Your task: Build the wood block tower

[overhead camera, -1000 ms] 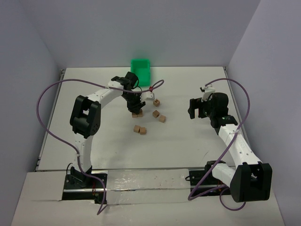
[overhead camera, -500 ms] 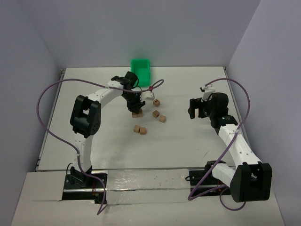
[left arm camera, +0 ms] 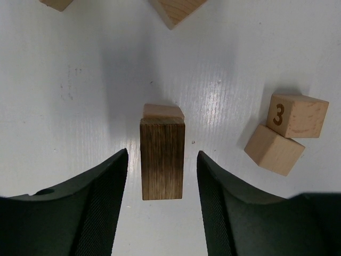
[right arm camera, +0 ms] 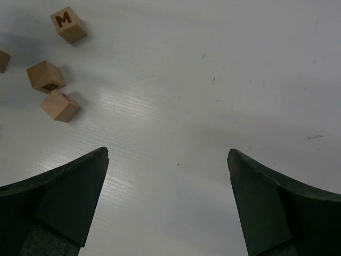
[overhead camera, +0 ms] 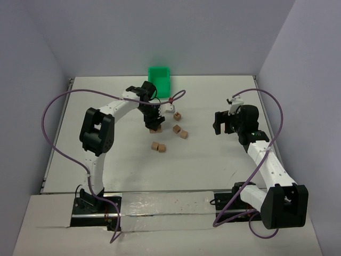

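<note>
Two wood blocks (overhead camera: 155, 145) lie touching each other nearest the arm bases on the white table (overhead camera: 202, 165). Just beyond them stands the tower (left arm camera: 162, 141), a small stack two cubes wide, left of the table's centre; its height in cubes cannot be told. The left gripper (left arm camera: 162, 153) hangs over it with jaws parted, one finger on each side of the stack and a slim strip of table showing in both gaps, so nothing is clasped. Beside it in the wrist view a cube marked 3 (left arm camera: 297, 115) touches a plain cube (left arm camera: 274, 150). Right of the tower in the overhead view sit another close pair (overhead camera: 176, 128) and, farther back, a single cube (overhead camera: 177, 115). The right gripper (right arm camera: 168, 153) hovers well apart over the table's right side, jaws spread wide around bare surface; its camera catches a cube marked M (right arm camera: 69, 24) and two neighbours (right arm camera: 46, 76). Farthest back, the green bin (overhead camera: 160, 80) rests near the rear wall.
</note>
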`<state>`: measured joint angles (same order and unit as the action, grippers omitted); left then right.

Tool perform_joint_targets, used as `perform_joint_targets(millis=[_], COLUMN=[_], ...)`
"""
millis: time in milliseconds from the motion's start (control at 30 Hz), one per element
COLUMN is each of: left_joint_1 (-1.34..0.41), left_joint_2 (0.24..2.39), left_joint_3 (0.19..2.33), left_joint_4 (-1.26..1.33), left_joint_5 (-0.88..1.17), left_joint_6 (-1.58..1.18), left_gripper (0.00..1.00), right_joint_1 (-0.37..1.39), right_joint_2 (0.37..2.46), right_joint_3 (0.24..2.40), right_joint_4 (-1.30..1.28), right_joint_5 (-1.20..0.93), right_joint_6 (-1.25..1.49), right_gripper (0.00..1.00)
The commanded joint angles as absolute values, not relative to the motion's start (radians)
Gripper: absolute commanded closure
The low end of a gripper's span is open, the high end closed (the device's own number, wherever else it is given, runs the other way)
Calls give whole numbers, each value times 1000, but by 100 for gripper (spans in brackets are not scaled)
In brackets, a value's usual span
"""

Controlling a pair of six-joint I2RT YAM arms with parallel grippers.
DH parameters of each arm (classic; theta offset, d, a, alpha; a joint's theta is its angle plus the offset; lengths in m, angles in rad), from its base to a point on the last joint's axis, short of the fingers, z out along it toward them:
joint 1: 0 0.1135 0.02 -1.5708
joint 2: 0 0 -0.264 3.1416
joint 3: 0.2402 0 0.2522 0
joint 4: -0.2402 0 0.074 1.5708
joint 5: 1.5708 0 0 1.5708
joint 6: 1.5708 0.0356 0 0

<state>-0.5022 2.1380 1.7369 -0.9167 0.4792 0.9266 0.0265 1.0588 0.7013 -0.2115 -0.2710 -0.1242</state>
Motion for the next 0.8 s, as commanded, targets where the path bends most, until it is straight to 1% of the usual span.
perform_joint_targets(millis=[0, 67, 167, 200, 333, 433, 500, 633, 700, 767], left_joint_1=[-502, -503, -499, -495, -444, -377, -335, -262, -221, -195], left_joint_2=[2120, 2104, 2053, 2032, 1942, 1835, 1770, 1636, 1567, 1528], left_joint_3=[1791, 1803, 1840, 1857, 1928, 1897, 1800, 1609, 1504, 1444], left_joint_4=[-927, -931, -950, -956, -959, -930, -879, -800, -782, -802], left_joint_5=[514, 515, 531, 542, 608, 681, 736, 777, 812, 837], left_joint_6=[930, 925, 907, 901, 832, 762, 719, 643, 637, 652], left_gripper=[26, 14, 3, 1, 1, 1, 1, 1, 1, 2], right_joint_1=[34, 34, 34, 34, 34, 36, 46, 107, 175, 223], right_joint_2=[1053, 1051, 1047, 1045, 1036, 1026, 1024, 1043, 1081, 1138], right_joint_3=[747, 744, 743, 744, 743, 744, 749, 772, 802, 847], right_joint_4=[-193, -192, -192, -193, -196, -210, -220, -263, -302, -333], right_joint_5=[-262, -262, -267, -270, -295, -331, -348, -365, -369, -372], right_joint_6=[-123, -123, -123, -123, -126, -144, -161, -200, -247, -280], right_gripper=[0, 0, 0, 0, 0, 0, 0, 0, 3, 8])
